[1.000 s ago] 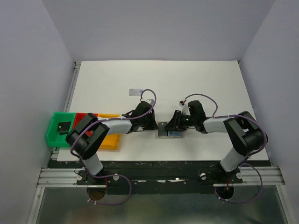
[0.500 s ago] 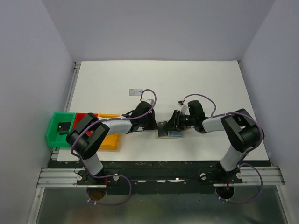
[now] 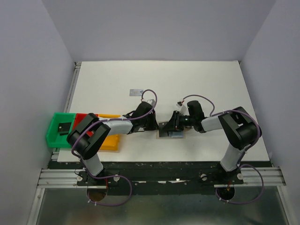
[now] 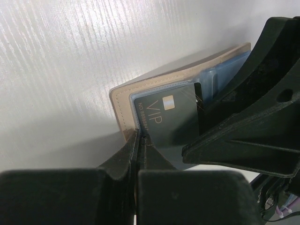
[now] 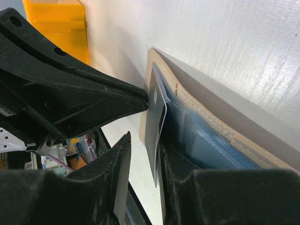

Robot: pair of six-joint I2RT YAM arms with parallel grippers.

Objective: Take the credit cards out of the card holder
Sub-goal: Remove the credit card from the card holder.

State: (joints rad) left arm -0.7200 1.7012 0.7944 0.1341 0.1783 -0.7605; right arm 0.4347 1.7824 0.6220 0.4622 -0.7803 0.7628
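White table (image 3: 187,79) (metal rail (image 3: 159,176) in front) between pale lavender walls (image 3: 28,70).

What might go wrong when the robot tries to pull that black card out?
1. The black card sits mostly inside the card holder, and the right gripper straddles only its thin edge, so it may slip off.
2. The left gripper is shut and meets only the holder's left edge, so the holder might slide or lift along with the card.
3. The two grippers are very close together and might bump.
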